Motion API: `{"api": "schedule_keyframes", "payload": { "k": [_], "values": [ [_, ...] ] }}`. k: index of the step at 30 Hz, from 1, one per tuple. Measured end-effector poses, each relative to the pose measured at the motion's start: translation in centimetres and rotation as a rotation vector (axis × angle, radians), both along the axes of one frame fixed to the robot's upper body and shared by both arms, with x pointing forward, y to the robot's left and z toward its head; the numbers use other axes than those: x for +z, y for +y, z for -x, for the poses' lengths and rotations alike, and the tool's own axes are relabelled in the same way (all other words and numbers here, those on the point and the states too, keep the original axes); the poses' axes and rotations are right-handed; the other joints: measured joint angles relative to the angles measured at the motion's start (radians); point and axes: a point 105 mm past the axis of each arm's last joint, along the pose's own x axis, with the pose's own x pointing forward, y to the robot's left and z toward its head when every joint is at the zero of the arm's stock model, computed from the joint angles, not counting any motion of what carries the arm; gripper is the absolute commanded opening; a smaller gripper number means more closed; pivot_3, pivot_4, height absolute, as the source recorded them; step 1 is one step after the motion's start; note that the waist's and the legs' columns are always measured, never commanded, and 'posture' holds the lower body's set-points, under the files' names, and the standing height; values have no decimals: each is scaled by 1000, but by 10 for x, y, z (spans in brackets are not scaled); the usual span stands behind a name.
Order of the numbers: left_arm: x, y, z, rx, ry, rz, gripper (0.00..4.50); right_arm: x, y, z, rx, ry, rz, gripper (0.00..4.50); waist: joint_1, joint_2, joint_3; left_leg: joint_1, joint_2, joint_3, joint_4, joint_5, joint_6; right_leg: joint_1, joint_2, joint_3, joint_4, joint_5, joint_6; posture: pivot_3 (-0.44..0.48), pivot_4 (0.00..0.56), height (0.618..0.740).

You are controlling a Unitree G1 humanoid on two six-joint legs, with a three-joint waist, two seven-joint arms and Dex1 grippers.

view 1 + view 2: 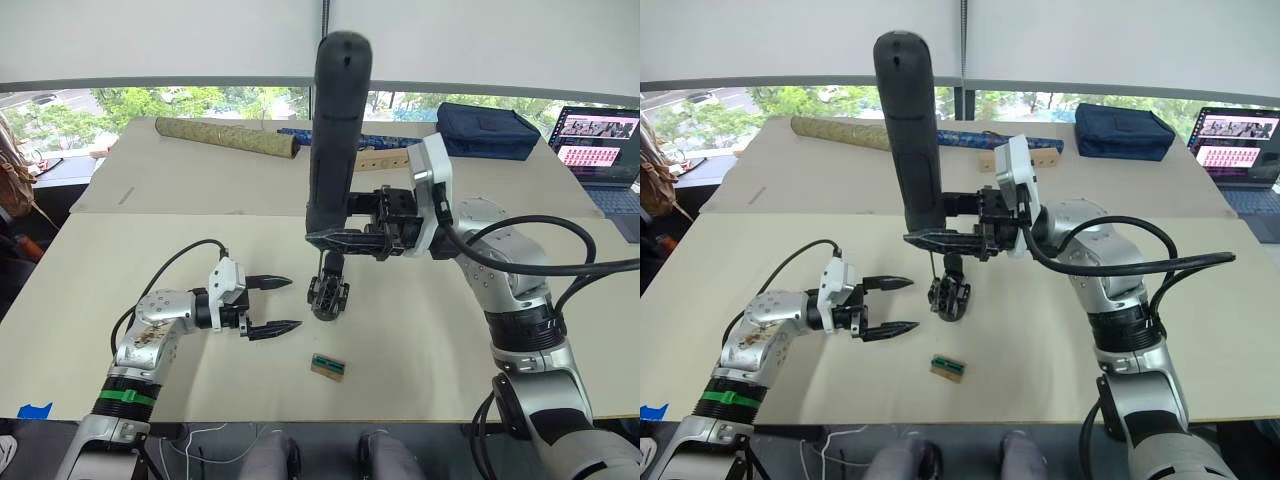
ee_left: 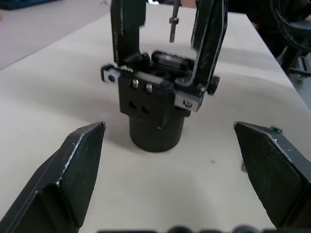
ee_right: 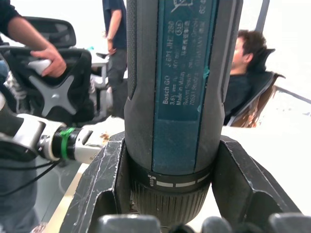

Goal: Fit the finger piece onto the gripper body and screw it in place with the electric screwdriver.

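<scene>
Upright electric screwdriver (image 1: 910, 130) (bit down) over gripper body (image 1: 950, 293)

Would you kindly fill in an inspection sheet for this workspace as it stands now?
Surface: pale table, bare around the work.
Job's things: electric screwdriver upright, bit down over the gripper body, which stands on its round base; the finger piece cannot be told apart.
Clutter: small tan block with green top; patterned rolls, navy bag, laptop on the far table.
Grippers: right gripper shut on the screwdriver; left gripper open, apart from the body.
Cables: black cable along the right arm.
Surroundings: windows; one person seated, others standing behind.
</scene>
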Motion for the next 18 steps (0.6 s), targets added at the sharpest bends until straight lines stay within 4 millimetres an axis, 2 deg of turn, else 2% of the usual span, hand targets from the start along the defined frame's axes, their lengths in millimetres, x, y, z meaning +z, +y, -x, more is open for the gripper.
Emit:
{"api": "schedule_keyframes", "payload": {
  "k": [18],
  "values": [
    [-10,-19,-9,-19,3,5,4500,-12,0,-5,-11,31,28,1904,-2,0,0,0,0,0,0,0,0,0,0,0,0,0,0,0,150,740]
  ]
}}
